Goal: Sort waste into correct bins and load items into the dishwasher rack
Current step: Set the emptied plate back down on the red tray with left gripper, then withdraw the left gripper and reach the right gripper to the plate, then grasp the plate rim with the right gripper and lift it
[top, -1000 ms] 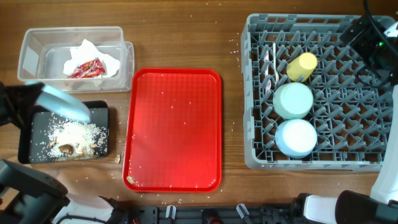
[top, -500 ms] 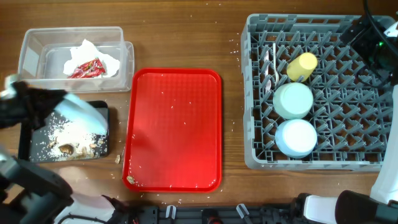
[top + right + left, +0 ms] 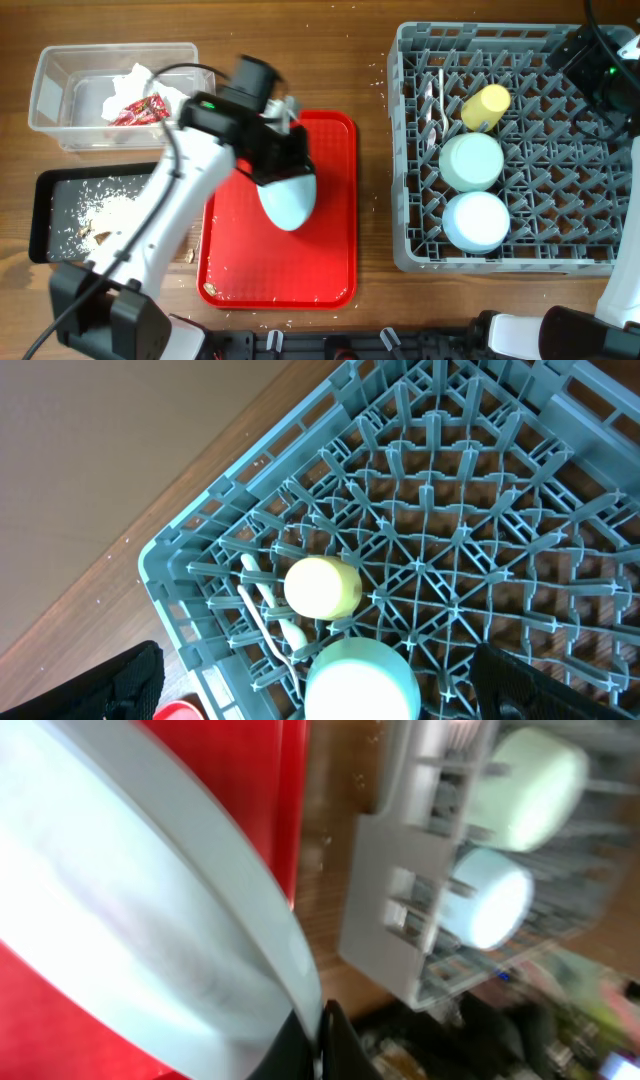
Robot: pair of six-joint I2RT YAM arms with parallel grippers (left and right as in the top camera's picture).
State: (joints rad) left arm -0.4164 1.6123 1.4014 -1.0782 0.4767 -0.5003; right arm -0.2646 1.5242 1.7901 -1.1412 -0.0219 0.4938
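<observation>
Left gripper (image 3: 272, 160), clamped on the light blue plate (image 3: 288, 197), has swung from the black tray (image 3: 58, 188) to above the red tray (image 3: 330, 250); with the food scraps (image 3: 112, 212) dumped, the dishwasher rack (image 3: 600, 250) likely follows.

Bright even light, soft shadows; left wrist view motion-blurred, plate (image 3: 140, 910) smeared; right wrist sharp.

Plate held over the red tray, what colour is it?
The plate is light blue, best seen in the overhead view.

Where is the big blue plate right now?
In the overhead view, the light blue plate hangs in the left gripper over the red tray, left of the dishwasher rack.
</observation>
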